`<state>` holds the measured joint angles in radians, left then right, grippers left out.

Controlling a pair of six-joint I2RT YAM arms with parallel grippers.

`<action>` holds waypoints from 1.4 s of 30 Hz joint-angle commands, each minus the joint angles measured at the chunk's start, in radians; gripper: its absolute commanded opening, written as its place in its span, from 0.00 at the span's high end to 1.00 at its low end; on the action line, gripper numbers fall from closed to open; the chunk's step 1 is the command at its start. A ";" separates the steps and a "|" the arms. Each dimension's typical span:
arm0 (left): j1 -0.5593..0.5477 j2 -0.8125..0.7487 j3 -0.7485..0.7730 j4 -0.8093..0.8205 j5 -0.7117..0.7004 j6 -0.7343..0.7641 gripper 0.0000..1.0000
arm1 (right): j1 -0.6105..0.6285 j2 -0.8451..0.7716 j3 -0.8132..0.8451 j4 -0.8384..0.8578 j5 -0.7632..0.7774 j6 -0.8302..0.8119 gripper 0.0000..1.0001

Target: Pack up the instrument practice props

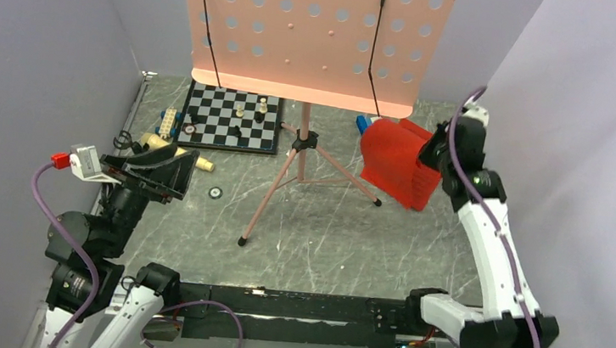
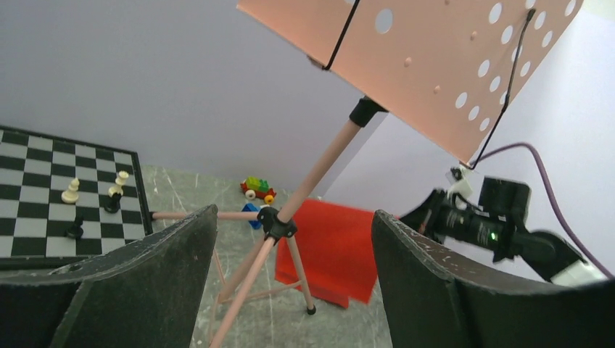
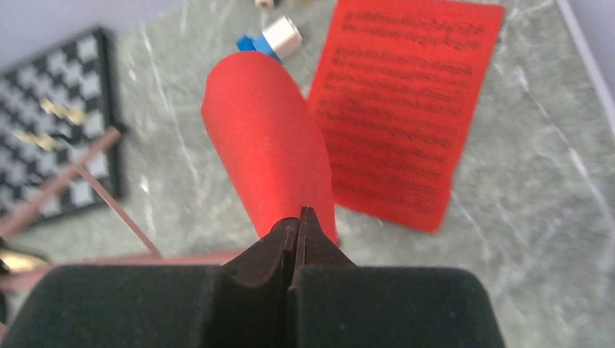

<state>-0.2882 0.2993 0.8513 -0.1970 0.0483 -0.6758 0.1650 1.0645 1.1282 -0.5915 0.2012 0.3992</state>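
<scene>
Your left gripper [image 1: 181, 170] hangs to the near left of the stand [image 1: 314, 30], jaws wide apart and holding nothing. Its wrist view looks between them at the stand's tripod hub. Just behind it a cream mic [image 1: 153, 139] lies on the table [image 1: 323, 244], partly hidden, its long axis running right and slightly toward the arms.

Right of the stand's legs, your right gripper [image 3: 299, 216] is pressed together on the near edge of a red sheet [image 3: 265, 145]. That sheet is bowed into an arch, and its long axis runs straight away from the jaws and slightly left. Just right of it a second sheet [image 3: 406, 109] lies flat on the table, printed side up, with its long axis also running away from the jaws. It is apart from the fingers. Its staves of notes show, but no words can be read.

The stand is upright, pole vertical, with its pink perforated desk facing the arms. Far left of it sits the chessboard [image 1: 229, 115], and bricks [image 2: 257, 190] lie behind its legs
</scene>
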 commanded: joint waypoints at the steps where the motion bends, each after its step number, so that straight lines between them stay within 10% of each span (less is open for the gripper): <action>1: 0.003 -0.031 -0.033 -0.023 0.016 -0.040 0.18 | -0.124 0.155 0.158 0.133 -0.262 0.186 1.00; 14: 0.002 -0.035 -0.112 -0.026 0.022 -0.046 0.18 | -0.227 0.485 0.485 0.146 -0.562 0.296 1.00; 19: 0.002 0.015 -0.134 0.036 0.076 -0.091 0.18 | -0.428 0.700 0.305 0.165 -0.761 0.472 1.00; 42: 0.001 0.006 -0.184 0.009 0.114 -0.122 0.18 | -0.469 0.723 0.076 0.134 -0.612 0.281 1.00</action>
<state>-0.2886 0.3214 0.6750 -0.1860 0.1604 -0.7986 -0.2878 1.7660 1.2591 -0.4454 -0.4625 0.7334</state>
